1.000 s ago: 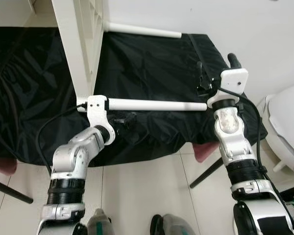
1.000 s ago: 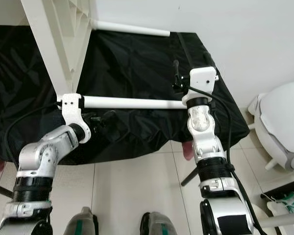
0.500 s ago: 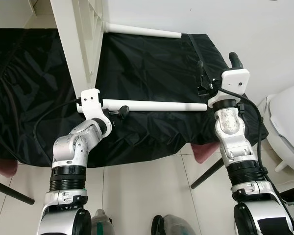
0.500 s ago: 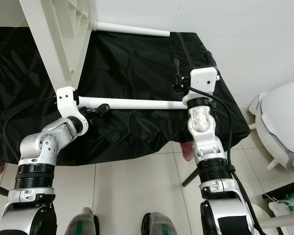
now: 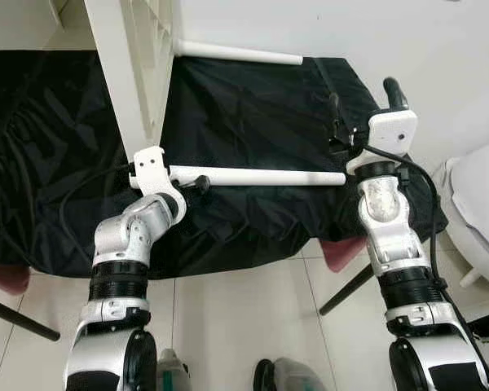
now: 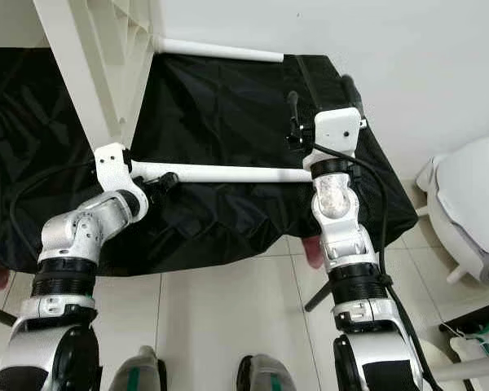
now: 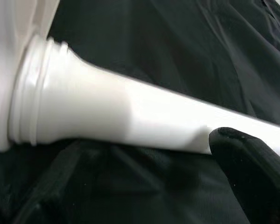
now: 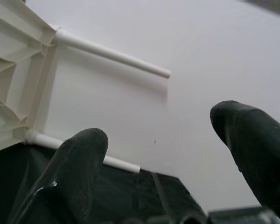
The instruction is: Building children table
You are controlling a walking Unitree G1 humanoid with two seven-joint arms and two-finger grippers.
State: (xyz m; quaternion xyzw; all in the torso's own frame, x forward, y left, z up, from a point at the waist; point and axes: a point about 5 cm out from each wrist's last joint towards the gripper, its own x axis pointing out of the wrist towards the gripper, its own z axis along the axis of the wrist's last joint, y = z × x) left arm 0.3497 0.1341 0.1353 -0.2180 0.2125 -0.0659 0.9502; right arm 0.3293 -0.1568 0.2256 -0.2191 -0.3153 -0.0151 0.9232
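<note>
A white table top [image 5: 130,81] stands on edge on a black cloth [image 5: 253,114]. One white leg [image 5: 261,176] sticks out sideways from its lower corner, and a second leg [image 5: 238,53] runs along the wall behind. My left gripper [image 5: 187,184] is at the near leg's base, open. In the left wrist view one black fingertip [image 7: 245,163] touches the leg [image 7: 130,116] just past its threaded collar. My right gripper [image 5: 363,102] is held high beyond the leg's free end, open, with its fingers [image 8: 84,158] pointing up at the wall and nothing between them.
The black cloth covers a low surface that ends near my arms. Tiled floor [image 5: 244,326] lies below. A white rounded seat [image 5: 481,204] stands at the right. Dark chair legs [image 5: 346,285] and maroon pads show under the cloth's edge.
My left wrist has shifted and turned a little, with its fingers now at the leg near the base. The right arm has barely moved.
</note>
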